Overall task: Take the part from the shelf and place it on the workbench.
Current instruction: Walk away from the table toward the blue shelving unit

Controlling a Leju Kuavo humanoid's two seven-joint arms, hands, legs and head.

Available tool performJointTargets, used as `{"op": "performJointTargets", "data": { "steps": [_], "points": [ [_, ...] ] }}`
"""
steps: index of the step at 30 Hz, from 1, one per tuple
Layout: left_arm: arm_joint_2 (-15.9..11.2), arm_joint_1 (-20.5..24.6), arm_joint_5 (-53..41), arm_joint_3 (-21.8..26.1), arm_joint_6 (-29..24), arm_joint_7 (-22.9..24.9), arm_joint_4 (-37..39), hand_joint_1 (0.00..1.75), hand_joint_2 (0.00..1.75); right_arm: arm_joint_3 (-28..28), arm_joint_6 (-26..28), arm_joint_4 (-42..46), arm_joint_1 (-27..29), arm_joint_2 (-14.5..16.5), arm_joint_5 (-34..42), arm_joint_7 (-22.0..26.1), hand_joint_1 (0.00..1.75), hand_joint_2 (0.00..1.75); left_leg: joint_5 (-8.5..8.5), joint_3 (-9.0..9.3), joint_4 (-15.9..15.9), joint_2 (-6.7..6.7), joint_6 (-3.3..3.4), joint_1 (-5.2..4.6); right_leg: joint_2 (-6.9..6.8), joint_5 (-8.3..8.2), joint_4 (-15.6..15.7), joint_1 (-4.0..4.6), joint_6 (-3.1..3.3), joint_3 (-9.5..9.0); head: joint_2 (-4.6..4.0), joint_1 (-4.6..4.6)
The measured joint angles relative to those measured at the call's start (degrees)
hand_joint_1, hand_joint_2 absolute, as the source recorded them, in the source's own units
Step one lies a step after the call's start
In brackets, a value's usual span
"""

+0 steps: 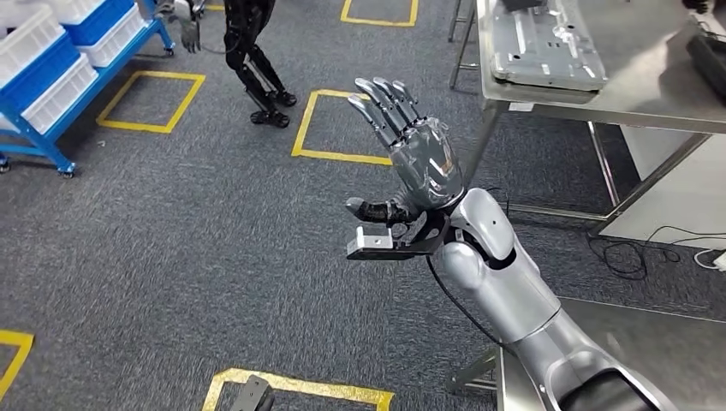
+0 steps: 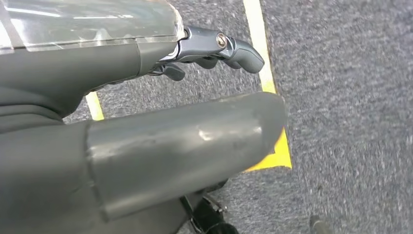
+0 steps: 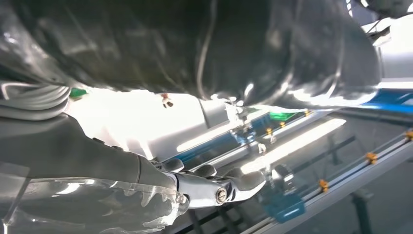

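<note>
A flat grey metal part (image 1: 548,44) lies on the steel workbench (image 1: 616,107) at the upper right. My right hand (image 1: 411,145) is raised over the carpet to the left of the bench corner, fingers straight and spread, holding nothing. In the right wrist view its fingers (image 3: 219,187) stretch out against bright ceiling lights. My left hand (image 2: 146,146) hangs low over the floor, thumb out and fingers (image 2: 219,46) slightly bent, with nothing in it. Its dark tip (image 1: 254,396) shows at the lower edge of the head view.
A blue shelf (image 1: 51,128) with white and blue bins stands at the upper left. Another robot's dark legs (image 1: 257,60) stand on the carpet beyond. Yellow tape squares (image 1: 330,124) mark the floor. A second steel table (image 1: 659,342) is at the lower right, with cables (image 1: 633,253) on the floor.
</note>
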State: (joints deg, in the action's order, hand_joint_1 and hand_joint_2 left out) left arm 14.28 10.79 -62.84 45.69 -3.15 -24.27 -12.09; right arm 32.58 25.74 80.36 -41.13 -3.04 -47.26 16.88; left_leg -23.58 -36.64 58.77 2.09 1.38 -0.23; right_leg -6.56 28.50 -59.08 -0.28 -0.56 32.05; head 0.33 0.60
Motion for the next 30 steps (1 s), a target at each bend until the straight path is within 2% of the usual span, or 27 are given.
{"op": "performJointTargets", "data": {
  "steps": [1,2,4,5,6,7,8,9,10,11,12,13,15,16,17,19,20,21,22,23,24,26,27,28,30],
  "points": [
    [0.0,-0.1,0.0,0.0,0.0,0.0,0.0,0.0,0.0,0.0,0.0,0.0,0.0,0.0,-0.1,0.0,0.0,0.0,0.1,0.18,-0.3,-0.6,0.35,0.12,0.77,0.54,-0.5,-0.12,-0.27,0.06,0.0,0.0],
    [0.0,-0.1,0.0,0.0,0.0,0.0,0.0,0.0,0.0,0.0,0.1,0.1,0.0,0.0,-0.1,-0.1,0.0,0.0,0.24,0.36,-0.6,-1.14,0.73,0.26,2.09,1.57,-2.0,-0.29,-0.49,0.61,0.0,-0.02],
    [0.0,0.1,0.0,0.0,0.0,-0.1,0.0,0.0,0.0,0.0,0.2,0.1,0.2,-0.1,-0.1,-0.1,0.0,0.0,0.34,0.55,-0.8,-2.23,1.24,0.36,5.26,4.74,-8.1,-0.48,-0.67,3.6,0.0,-0.06],
    [0.0,0.1,0.0,0.0,0.0,-0.1,0.0,0.0,0.0,0.0,0.3,0.1,0.4,-0.2,-0.1,-0.1,0.0,0.0,0.34,0.56,-0.7,-2.89,1.37,0.34,5.98,6.16,-12.0,-0.49,-0.71,5.69,0.0,-0.07],
    [0.0,0.2,0.0,0.0,0.0,-0.1,0.0,0.0,0.0,0.0,0.3,0.1,0.6,-0.3,-0.1,-0.1,0.0,0.0,0.3,0.57,-0.7,-3.66,1.43,0.33,6.31,6.75,-14.8,-0.49,-0.75,7.43,0.0,-0.07],
    [0.0,0.2,0.0,0.0,0.0,-0.1,0.0,0.0,0.0,0.0,0.3,0.1,0.8,-0.3,-0.1,-0.1,0.0,0.0,0.27,0.6,-0.6,-4.48,1.44,0.32,6.45,6.21,-15.9,-0.51,-0.77,8.41,0.0,-0.07],
    [0.0,0.1,0.0,0.0,0.0,-0.1,0.0,0.0,0.0,0.0,0.3,0.1,1.0,-0.4,-0.1,-0.1,0.0,0.0,0.21,0.64,-0.5,-5.34,1.4,0.33,6.62,4.59,-14.7,-0.56,-0.75,8.34,0.0,-0.07],
    [0.0,0.1,0.1,0.0,0.0,-0.1,0.0,0.0,0.0,0.0,0.3,0.1,1.0,-0.4,-0.1,-0.1,0.0,0.0,0.12,0.69,-0.3,-6.14,1.31,0.36,7.07,2.26,-11.7,-0.65,-0.67,7.33,0.0,-0.08],
    [0.0,0.1,0.1,0.0,0.1,-0.1,0.0,0.0,0.0,0.0,0.3,0.1,1.0,-0.5,-0.1,-0.1,0.0,0.0,-0.02,0.67,-0.1,-6.87,1.15,0.37,8.3,0.13,-7.9,-0.81,-0.56,5.94,0.0,-0.08],
    [0.0,0.2,0.1,0.0,0.1,-0.1,0.0,0.0,0.0,0.0,0.3,0.1,0.9,-0.6,-0.2,-0.1,0.0,0.0,-0.17,0.55,0.2,-7.55,0.93,0.33,9.56,-1.32,-4.6,-1.01,-0.49,4.66,0.0,-0.06],
    [0.0,0.2,0.2,0.0,0.1,-0.1,0.0,0.0,0.0,0.0,0.3,0.1,1.0,-0.6,-0.2,-0.1,0.0,0.0,-0.24,0.36,0.3,-8.14,0.66,0.35,10.54,-2.04,-2.3,-1.08,-0.44,3.77,0.0,-0.05],
    [0.0,0.3,0.2,0.0,0.1,-0.1,0.0,0.0,0.0,0.0,0.3,0.1,1.0,-0.6,-0.2,-0.1,0.0,0.0,-0.24,0.14,0.4,-8.75,0.3,0.41,11.11,-2.08,-1.2,-1.03,-0.36,3.35,0.0,-0.04],
    [0.0,0.1,0.3,0.0,0.1,-0.1,0.0,0.0,0.0,0.0,0.3,0.1,0.9,-0.6,-0.2,-0.1,0.0,0.0,-0.09,-0.14,0.2,-9.87,-0.45,0.66,10.1,-2.12,-0.8,-0.88,0.01,2.97,0.0,-0.04],
    [0.0,0.0,0.3,0.0,0.1,-0.1,0.0,0.0,0.0,0.0,0.3,0.1,0.9,-0.5,-0.2,-0.1,0.0,0.0,-0.32,-0.29,0.5,-9.35,-0.76,0.61,9.46,-2.21,-0.5,-0.92,0.34,2.71,0.0,-0.03],
    [0.0,-0.1,0.3,0.0,0.1,-0.1,0.0,0.0,0.0,0.0,0.3,0.1,0.8,-0.5,-0.2,-0.1,0.0,0.0,-1.06,-0.85,1.7,-8.05,-1.01,0.54,8.72,-2.3,-0.2,-1.01,0.68,2.43,0.0,0.04],
    [-0.1,0.0,0.4,0.0,0.1,-0.2,0.0,0.0,0.0,0.0,0.3,0.1,0.7,-0.4,-0.2,-0.1,0.0,0.0,-4.07,-3.59,7.5,-4.36,-1.4,0.48,7.14,-2.23,0.1,-0.85,1.22,1.98,0.0,0.17],
    [-0.1,0.1,0.4,0.0,0.1,-0.2,0.0,0.0,0.0,0.0,0.3,0.1,0.7,-0.4,-0.2,-0.1,0.0,0.0,-5.73,-5.53,11.3,-3.28,-1.58,0.61,6.31,-2.11,0.1,-0.67,1.39,1.91,0.0,0.24],
    [-0.1,0.1,0.4,0.0,0.1,-0.3,0.0,0.0,0.0,0.0,0.3,0.1,0.8,-0.4,-0.2,-0.1,0.0,0.0,-6.78,-7.17,14.5,-2.78,-1.72,0.73,5.49,-2.0,0.1,-0.53,1.5,1.86,0.0,0.23],
    [-0.1,0.1,0.5,0.0,0.1,-0.3,0.0,0.0,0.0,0.0,0.3,0.1,0.8,-0.4,-0.2,-0.1,0.0,0.0,-6.85,-7.96,15.9,-2.57,-1.79,0.81,4.7,-1.87,0.1,-0.44,1.53,1.8,0.0,0.23],
    [-0.1,0.0,0.5,0.0,0.0,-0.4,0.0,0.0,0.0,0.0,0.3,0.1,0.8,-0.4,-0.2,-0.1,0.0,0.0,-5.9,-7.6,15.1,-2.42,-1.79,0.85,3.97,-1.74,0.1,-0.4,1.5,1.7,0.0,0.23],
    [-0.1,-0.1,0.5,0.0,-0.1,-0.4,0.0,0.0,0.0,0.0,0.3,0.1,0.8,-0.4,-0.2,-0.1,0.0,0.0,-4.15,-6.08,12.3,-2.09,-1.69,0.86,3.29,-1.57,0.1,-0.38,1.42,1.5,0.0,0.23],
    [-0.1,0.0,0.5,0.0,-0.5,-0.4,0.0,0.0,0.0,0.0,0.3,0.1,0.7,-0.4,-0.2,-0.1,0.0,0.0,-1.07,-1.77,4.3,0.28,-1.18,0.39,2.11,-1.13,0.1,-0.2,1.05,1.0,0.0,0.23],
    [-0.1,0.1,0.5,0.0,-0.7,-0.5,0.0,0.0,0.0,0.0,0.3,0.1,0.7,-0.4,-0.2,-0.1,0.0,0.0,-0.41,-0.35,1.6,1.32,-0.82,0.06,1.61,-0.95,0.1,-0.07,0.81,0.83,0.0,0.22],
    [0.0,0.1,0.5,0.0,-0.8,-0.5,0.0,0.0,0.0,0.0,0.3,0.1,0.6,-0.4,-0.3,-0.1,0.0,0.0,-0.32,0.29,0.2,2.0,-0.49,-0.28,1.11,-0.79,0.1,0.06,0.56,0.71,0.0,0.21],
    [0.0,0.2,0.5,0.0,-1.1,-0.5,0.0,0.0,0.0,0.0,0.3,0.2,0.6,-0.4,-0.3,-0.1,0.0,0.0,-0.34,0.31,-0.1,1.03,0.14,-0.51,0.04,-0.59,0.2,0.13,0.08,0.48,0.0,0.19]
  ]
}}
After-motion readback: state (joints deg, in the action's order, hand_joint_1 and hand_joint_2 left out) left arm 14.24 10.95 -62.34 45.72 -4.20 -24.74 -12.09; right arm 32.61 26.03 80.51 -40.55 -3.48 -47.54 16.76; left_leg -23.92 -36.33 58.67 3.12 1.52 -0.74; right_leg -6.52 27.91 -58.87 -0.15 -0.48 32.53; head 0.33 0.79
